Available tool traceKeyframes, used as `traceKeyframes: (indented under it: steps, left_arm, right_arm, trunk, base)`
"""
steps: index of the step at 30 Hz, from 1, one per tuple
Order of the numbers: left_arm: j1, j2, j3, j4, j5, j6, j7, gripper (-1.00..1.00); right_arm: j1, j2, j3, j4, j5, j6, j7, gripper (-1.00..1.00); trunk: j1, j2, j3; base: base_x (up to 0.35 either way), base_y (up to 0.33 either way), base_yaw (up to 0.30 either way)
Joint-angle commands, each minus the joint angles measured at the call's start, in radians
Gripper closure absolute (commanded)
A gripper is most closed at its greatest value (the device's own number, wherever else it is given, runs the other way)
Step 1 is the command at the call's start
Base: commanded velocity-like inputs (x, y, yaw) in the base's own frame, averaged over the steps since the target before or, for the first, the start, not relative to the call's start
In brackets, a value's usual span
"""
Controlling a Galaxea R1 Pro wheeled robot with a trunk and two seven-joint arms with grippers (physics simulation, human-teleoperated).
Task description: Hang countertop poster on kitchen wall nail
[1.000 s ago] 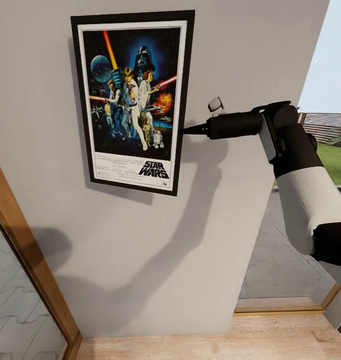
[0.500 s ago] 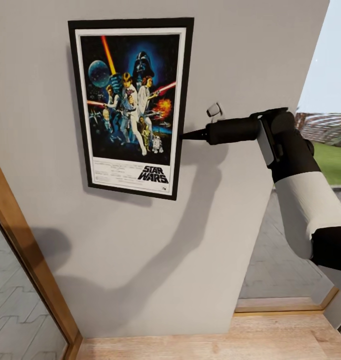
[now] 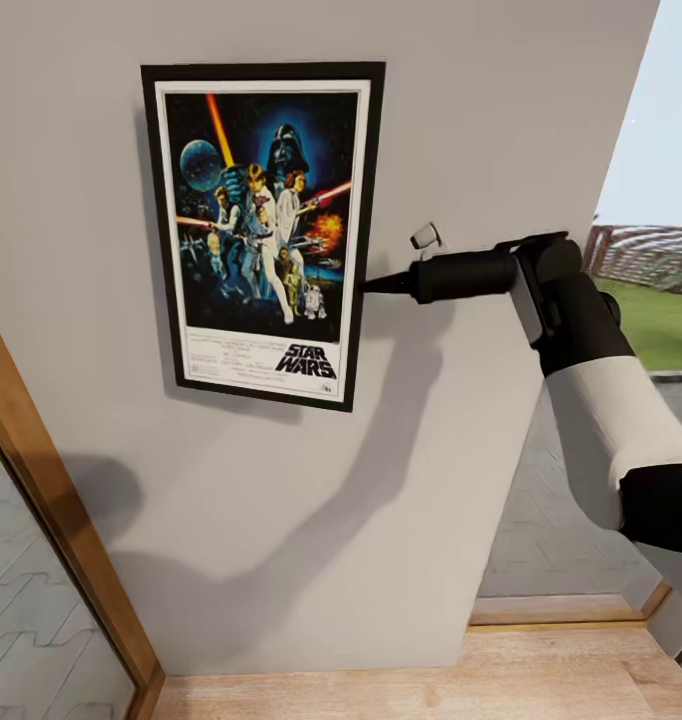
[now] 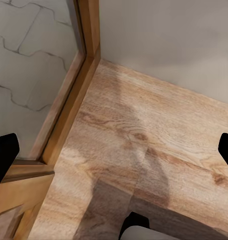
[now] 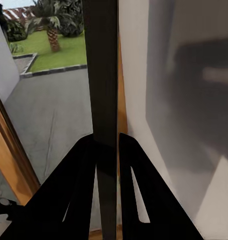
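right claw (image 3: 366, 285) clamped on poster (image 3: 263, 225) edge | against wall (image 3: 461, 120) | left claw (image 4: 114, 150) apart

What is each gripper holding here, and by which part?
The right gripper pinches the poster by its right frame edge. The left gripper is open, holding nothing.

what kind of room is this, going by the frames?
Likely a home interior at a glazed exit: plain grey wall, pale wood floor, wood-framed glass, garden lawn outside. The poster is gripped by the right gripper.
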Motion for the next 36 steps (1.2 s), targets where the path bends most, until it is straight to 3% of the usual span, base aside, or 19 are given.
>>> traceKeyframes:
  steps: [1,9,36]
  left_arm:
    - [0.000,0.000,0.003,-0.001,0.000,0.001,-0.006,-1.00]
    - [0.000,0.000,0.003,-0.002,0.000,0.001,-0.006,-1.00]
    - [0.000,0.000,0.003,-0.003,0.000,0.001,-0.006,-1.00]
  right_arm:
    - [0.006,-0.001,0.003,-0.001,-0.008,0.006,0.000,1.00]
    - [0.029,-0.001,0.003,-0.002,-0.008,-0.031,0.001,1.00]
    - [0.033,-0.001,0.004,-0.003,-0.008,-0.028,-0.002,1.00]
  trunk:
    - [0.001,-0.002,-0.002]
    - [0.001,-0.002,-0.002]
    - [0.001,-0.002,-0.002]
  base:
    - [0.000,0.000,0.000]
    - [0.000,0.000,0.000]
    - [0.000,0.000,0.000]
